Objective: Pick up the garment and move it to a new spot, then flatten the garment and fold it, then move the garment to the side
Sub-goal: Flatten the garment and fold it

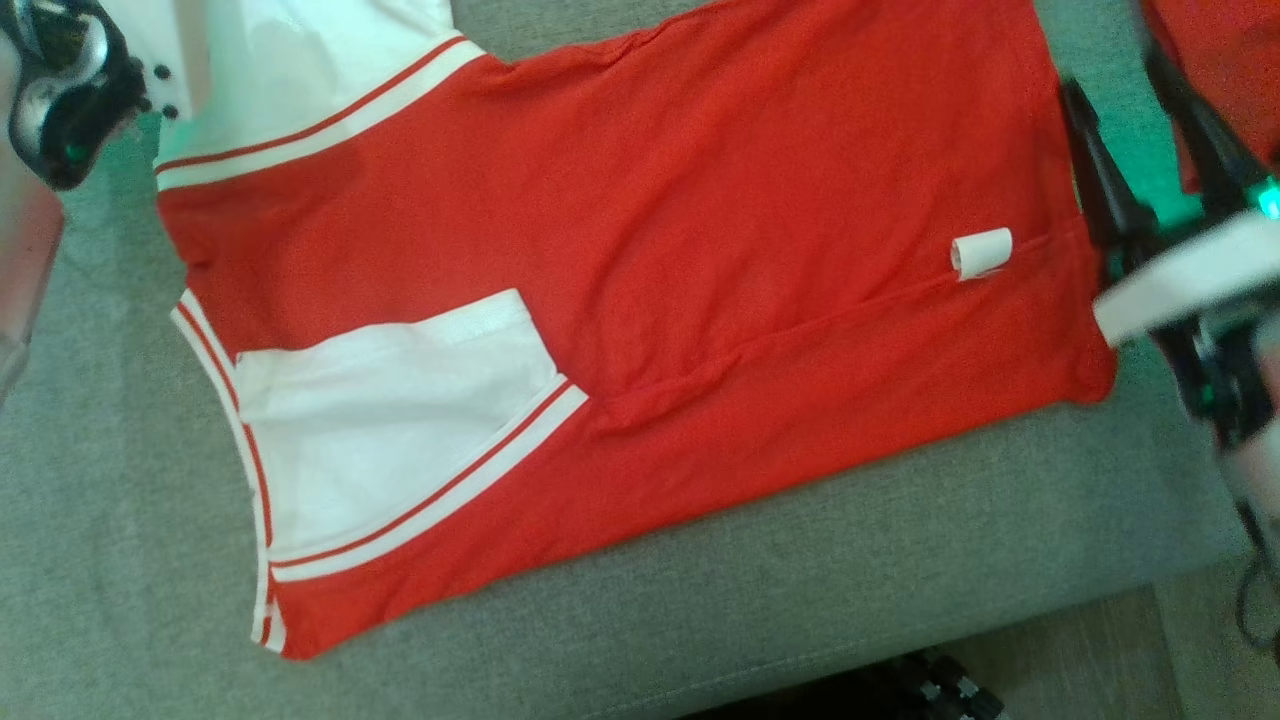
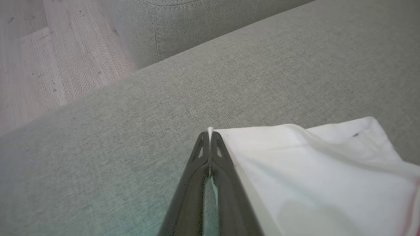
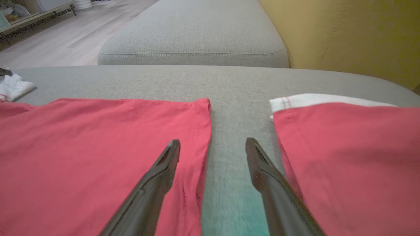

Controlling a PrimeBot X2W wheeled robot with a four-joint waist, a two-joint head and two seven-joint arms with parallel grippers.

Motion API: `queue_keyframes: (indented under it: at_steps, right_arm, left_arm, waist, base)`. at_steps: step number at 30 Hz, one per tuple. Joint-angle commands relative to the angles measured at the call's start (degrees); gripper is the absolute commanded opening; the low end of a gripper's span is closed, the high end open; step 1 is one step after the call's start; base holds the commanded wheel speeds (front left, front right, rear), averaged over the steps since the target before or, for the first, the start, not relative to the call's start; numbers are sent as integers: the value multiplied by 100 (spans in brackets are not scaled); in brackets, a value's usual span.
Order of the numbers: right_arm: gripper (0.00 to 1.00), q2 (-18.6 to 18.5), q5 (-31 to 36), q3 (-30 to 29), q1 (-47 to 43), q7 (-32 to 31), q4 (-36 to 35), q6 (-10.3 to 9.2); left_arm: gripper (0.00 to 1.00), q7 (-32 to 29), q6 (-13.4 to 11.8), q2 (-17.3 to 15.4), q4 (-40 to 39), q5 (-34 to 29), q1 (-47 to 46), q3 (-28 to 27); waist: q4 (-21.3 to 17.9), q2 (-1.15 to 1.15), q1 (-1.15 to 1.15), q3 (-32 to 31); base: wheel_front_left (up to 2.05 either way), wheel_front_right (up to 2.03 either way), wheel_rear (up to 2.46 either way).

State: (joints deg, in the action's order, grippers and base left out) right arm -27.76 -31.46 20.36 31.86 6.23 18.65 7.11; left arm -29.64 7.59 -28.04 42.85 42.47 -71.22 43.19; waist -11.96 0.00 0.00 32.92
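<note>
The red garment (image 1: 640, 260) lies spread flat on the grey couch seat (image 1: 120, 560), with white sleeves trimmed in red stripes and a small white label (image 1: 981, 252) near its hem. My left gripper (image 2: 210, 132) is shut on the edge of the white sleeve (image 2: 311, 170); its body sits at the top left of the head view (image 1: 60, 90). My right gripper (image 3: 213, 142) is open at the garment's hem (image 3: 98, 147), one finger over the red cloth and the other over bare grey seat. In the head view it stands at the right edge (image 1: 1105, 65).
A second red garment with a white band (image 3: 347, 157) lies just right of the hem, also at the head view's top right (image 1: 1220, 60). Wooden floor (image 2: 49, 49) lies past the seat's edge. Another grey cushion (image 3: 193, 32) and a yellow wall (image 3: 354, 32) stand behind.
</note>
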Motion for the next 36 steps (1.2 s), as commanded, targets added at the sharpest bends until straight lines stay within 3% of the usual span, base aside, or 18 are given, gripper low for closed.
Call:
queue_keyframes:
  at_steps: [1,9,12,17,18,20,21,22,23,24,29,36]
  right_arm:
    - [100,-136,-139,158,209,-191,5,37]
    - [100,-5,-345,801,1656,-1004,1147,37]
    - [93,99,-395,942,2035,-1172,1624,37]
    - [91,179,-429,1170,2423,-1345,2160,37]
    - [70,196,-443,1239,2501,-1370,2260,37]
    - [56,228,-515,1344,2627,-1393,2433,37]
    - [43,238,-550,1401,2684,-1388,2503,37]
    - [27,241,-584,1458,2733,-1382,2570,37]
    - [4,239,-617,1520,2773,-1369,2626,37]
    - [0,241,-675,1576,2801,-1368,2676,37]
    - [0,139,-844,1789,2983,-1082,2833,37]
    - [0,-29,-1090,1792,3228,-452,2967,37]
  left_arm:
    - [0,68,-10,-293,-99,73,-360,-121]
    - [0,249,-10,-264,-173,221,-483,148]
    - [0,318,-10,-250,-215,295,-494,242]
    - [0,384,-10,-247,-260,379,-524,363]
    - [0,396,-10,-255,-265,398,-540,393]
    - [0,419,-10,-270,-266,431,-574,449]
    - [0,429,-10,-274,-263,449,-589,476]
    - [0,439,-10,-275,-258,467,-600,503]
    - [0,449,-10,-274,-251,485,-611,529]
    - [0,459,-10,-271,-243,505,-621,553]
    - [0,706,-10,-285,-228,538,-715,634]
    - [0,1641,-10,-316,-241,447,-998,603]
  waist:
    - [32,0,0,-14]
    - [231,0,0,-27]
    - [305,0,0,-13]
    - [381,0,0,20]
    - [393,0,0,30]
    - [412,0,0,52]
    - [421,0,0,60]
    - [430,0,0,65]
    - [439,0,0,68]
    - [447,0,0,70]
    - [476,0,0,76]
    - [548,0,0,-83]
  base:
    - [0,0,0]
    - [0,0,0]
    - [0,0,0]
    - [0,0,0]
    - [0,0,0]
    - [0,0,0]
    - [0,0,0]
    - [0,0,0]
    - [0,0,0]
    - [0,0,0]
    - [0,0,0]
    - [0,0,0]
